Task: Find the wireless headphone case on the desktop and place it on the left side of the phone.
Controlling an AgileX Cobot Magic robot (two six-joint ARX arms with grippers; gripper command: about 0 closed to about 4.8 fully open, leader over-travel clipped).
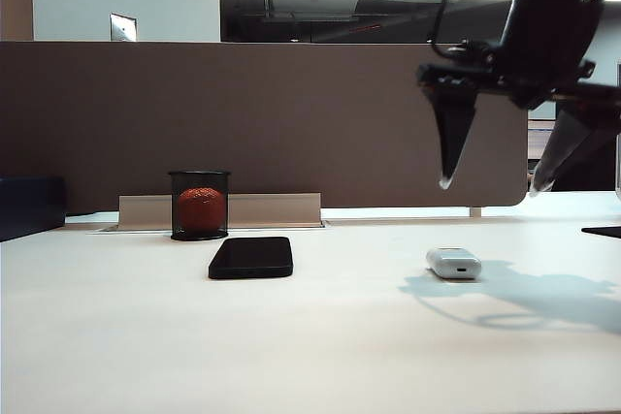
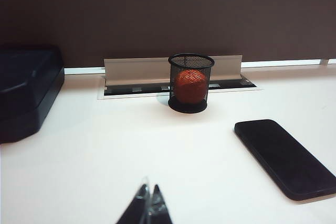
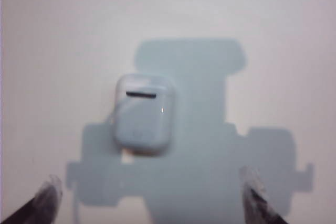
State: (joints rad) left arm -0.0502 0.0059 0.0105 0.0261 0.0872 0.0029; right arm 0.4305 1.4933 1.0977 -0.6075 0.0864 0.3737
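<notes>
Exterior view: one wireless headphone case (image 1: 453, 263) lies on the desktop (image 1: 310, 346), at about three o'clock from the one phone (image 1: 250, 257) and well apart from it; its long axis runs roughly away from the camera. The right gripper (image 1: 492, 182) hangs above the case, fingers pointing down and spread wide, empty, its shadow falling over and beside the case. One black mesh cup (image 1: 199, 205) holding one orange ball sits at about eleven o'clock from the phone, against the partition panel (image 1: 262, 113). Left wrist view: the left gripper (image 2: 148, 205), tips pressed together, is held well above bare desk, with the phone at roughly two o'clock from it and the cup at twelve; the case is not in this view. Right wrist view: the case (image 3: 143, 113) lies at twelve o'clock from the open gap of the right gripper (image 3: 149, 195), untouched, its long axis pointing away from the jaws, so the fingers would likely straddle its long sides. The right arm is judged much the nearer.
</notes>
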